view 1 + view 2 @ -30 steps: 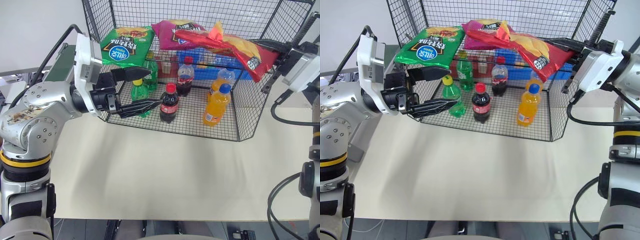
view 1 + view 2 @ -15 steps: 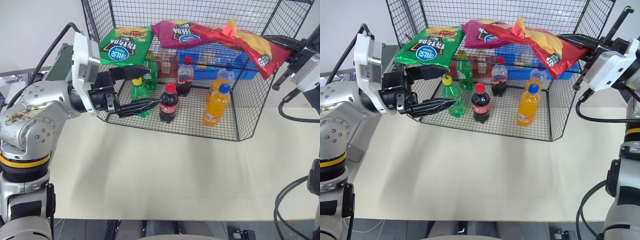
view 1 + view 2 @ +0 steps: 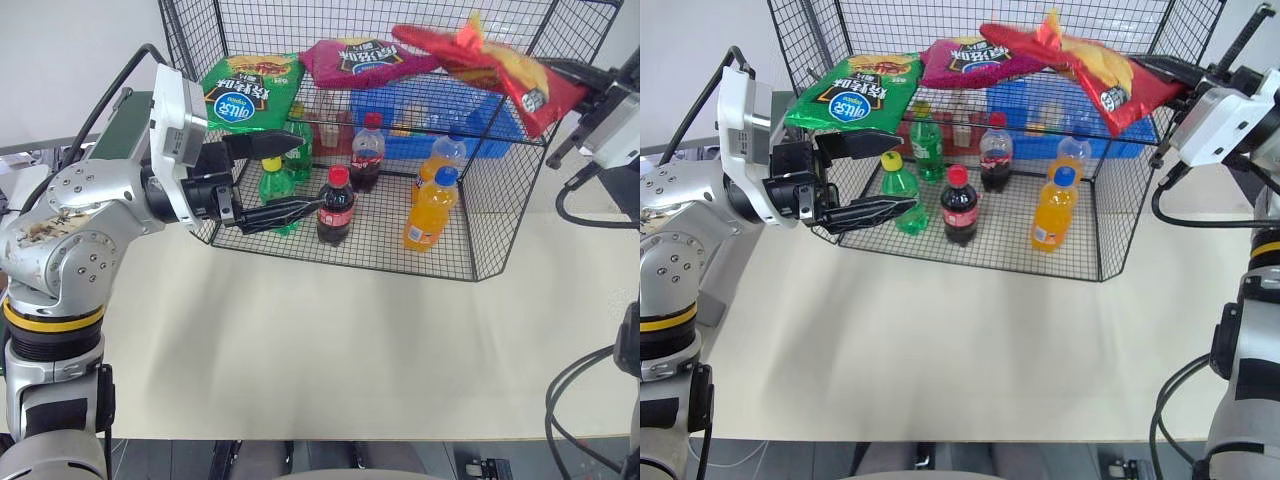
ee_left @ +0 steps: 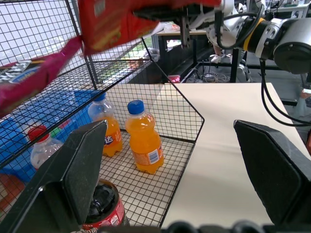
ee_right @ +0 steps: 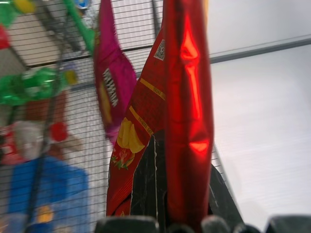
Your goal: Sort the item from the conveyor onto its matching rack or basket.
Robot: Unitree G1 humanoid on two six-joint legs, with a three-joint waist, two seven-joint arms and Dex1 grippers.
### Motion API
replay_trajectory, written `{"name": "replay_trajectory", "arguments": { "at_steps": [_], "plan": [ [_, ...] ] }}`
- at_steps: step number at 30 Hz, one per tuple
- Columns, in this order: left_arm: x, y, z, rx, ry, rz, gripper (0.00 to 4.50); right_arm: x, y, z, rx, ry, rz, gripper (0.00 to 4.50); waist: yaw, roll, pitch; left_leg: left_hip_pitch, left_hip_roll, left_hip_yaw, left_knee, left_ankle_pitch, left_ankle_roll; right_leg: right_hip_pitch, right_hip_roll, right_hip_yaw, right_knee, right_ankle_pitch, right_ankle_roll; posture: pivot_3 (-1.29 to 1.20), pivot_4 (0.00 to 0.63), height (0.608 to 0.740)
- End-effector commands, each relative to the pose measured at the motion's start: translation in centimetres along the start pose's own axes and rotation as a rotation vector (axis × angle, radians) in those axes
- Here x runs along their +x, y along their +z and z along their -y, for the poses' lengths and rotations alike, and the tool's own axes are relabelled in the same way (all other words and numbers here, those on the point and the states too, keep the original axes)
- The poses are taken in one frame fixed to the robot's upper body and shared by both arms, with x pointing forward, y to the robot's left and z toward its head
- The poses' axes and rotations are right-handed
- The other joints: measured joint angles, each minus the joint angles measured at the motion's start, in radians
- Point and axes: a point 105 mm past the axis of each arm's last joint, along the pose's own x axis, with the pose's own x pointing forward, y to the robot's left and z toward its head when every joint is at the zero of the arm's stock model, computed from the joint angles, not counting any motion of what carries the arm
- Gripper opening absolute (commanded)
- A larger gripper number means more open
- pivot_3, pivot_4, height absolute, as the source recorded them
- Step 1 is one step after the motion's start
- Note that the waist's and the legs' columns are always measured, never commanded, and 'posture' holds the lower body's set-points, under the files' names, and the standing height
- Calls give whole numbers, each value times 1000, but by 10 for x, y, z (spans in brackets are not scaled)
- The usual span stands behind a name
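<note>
The right tool [image 3: 1160, 75] is clamped on one end of the red chip bag [image 3: 480, 55], holding it in the air above the raised shelf at the far right of the black wire cage [image 3: 500, 200]. On that shelf lie a magenta chip bag [image 3: 355, 60] in the middle and a green chip bag [image 3: 250, 90] at the left. The left tool [image 3: 275, 180] hangs at the cage's near-left corner with its fingers spread wide and nothing between them. Cola and orange bottles [image 3: 425, 205] stand on the cage floor, on the pale worktop [image 3: 330, 340].
</note>
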Motion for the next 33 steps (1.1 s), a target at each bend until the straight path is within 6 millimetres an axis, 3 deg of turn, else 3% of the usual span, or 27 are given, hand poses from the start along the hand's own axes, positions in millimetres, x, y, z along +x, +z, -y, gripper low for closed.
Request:
{"name": "replay_trajectory", "arguments": {
  "at_steps": [1,12,19,26,32,33],
  "plan": [
    [-4,12,1,56,12,20,4438,-2,4,21,-52,-80,11,0,0,0,0,0,0,0,0,0,0,0,0,0,0,0,0,0,150,740],
    [-3,13,1,61,8,23,4438,-2,-1,24,-77,-99,-19,0,-1,0,0,1,0,0,0,0,0,0,0,0,1,0,0,0,150,740],
    [-2,13,2,62,0,23,4438,0,-6,-5,-36,8,-27,0,-1,0,0,1,0,0,0,0,0,0,0,0,2,0,0,0,150,740],
    [1,11,5,65,-10,20,4438,7,-24,-47,51,202,-119,0,-3,0,0,1,0,1,1,0,0,0,0,1,2,0,0,0,150,740],
    [-2,9,6,63,8,11,4438,11,-28,-56,74,247,-147,0,-1,0,0,1,0,1,1,0,0,0,0,1,3,0,0,0,150,740],
    [-2,9,7,62,9,10,4478,11,-28,-56,72,244,-147,297,-1,0,0,1,0,0,1,0,0,0,0,1,3,0,0,0,150,740]
  ]
}}
